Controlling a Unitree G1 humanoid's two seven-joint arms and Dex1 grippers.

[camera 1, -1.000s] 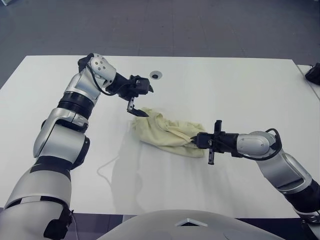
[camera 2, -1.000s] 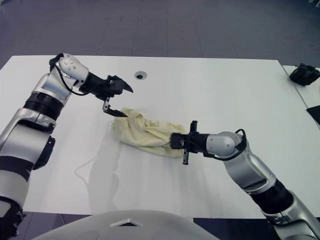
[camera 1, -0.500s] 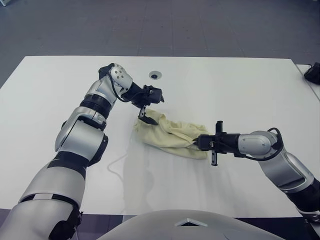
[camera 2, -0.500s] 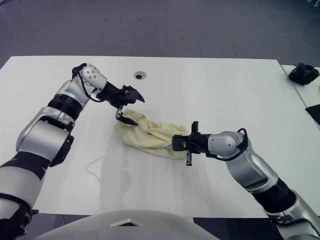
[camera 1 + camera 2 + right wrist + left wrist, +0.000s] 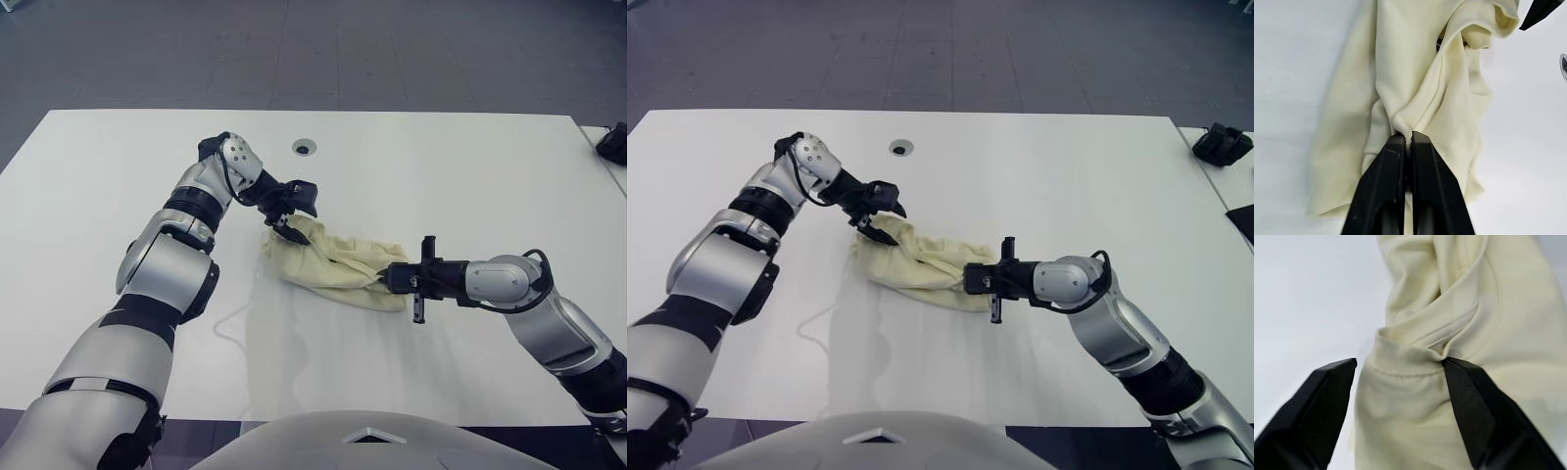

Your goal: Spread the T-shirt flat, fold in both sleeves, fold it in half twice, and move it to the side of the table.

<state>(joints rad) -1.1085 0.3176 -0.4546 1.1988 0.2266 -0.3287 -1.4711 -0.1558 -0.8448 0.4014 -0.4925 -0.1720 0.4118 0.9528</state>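
Crumpled pale-yellow fabric T-shirt [image 5: 333, 262] bunched on white bench [image 5: 470, 176], robot-side of round cable hole [image 5: 306, 147]. Right end effector [image 5: 384, 278] clamped on a fold. Left end effector [image 5: 286, 228] spread wide, straddling a hem, holding nothing. Risk: closing on several layers, locking in the twist.

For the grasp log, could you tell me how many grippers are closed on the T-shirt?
1: the right gripper pinches the T-shirt at its right end; the left gripper straddles the left end, open.

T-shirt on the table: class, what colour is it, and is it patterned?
The T-shirt is plain pale yellow, with no pattern; clearest in the right wrist view.
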